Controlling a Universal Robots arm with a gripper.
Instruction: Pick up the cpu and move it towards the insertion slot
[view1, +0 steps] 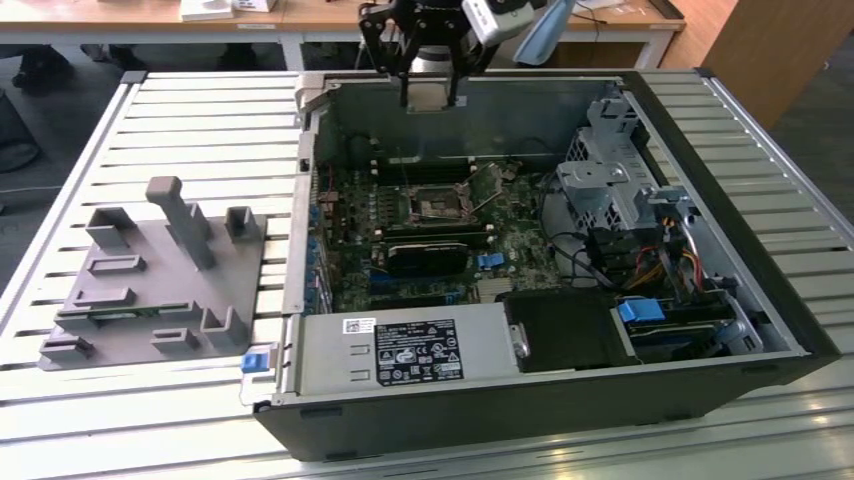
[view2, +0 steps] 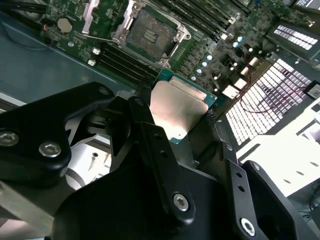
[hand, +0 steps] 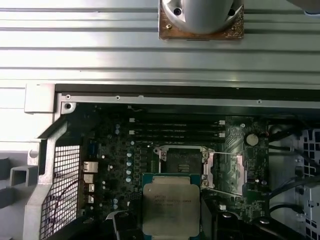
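Claw (view1: 430, 88): I see it gripping the cpu (hand: 170, 203).
Slot (hand: 183, 162): empty, just beyond the cpu in both wrist views; below the claw in the exterior view.

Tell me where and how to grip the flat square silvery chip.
Grip the flat square silvery chip by two opposite thin edges, coming straight at its broad face, as the black gripper holds it now. It is too thin for anything else, and this leaves its face level above the dark square metal-framed socket.
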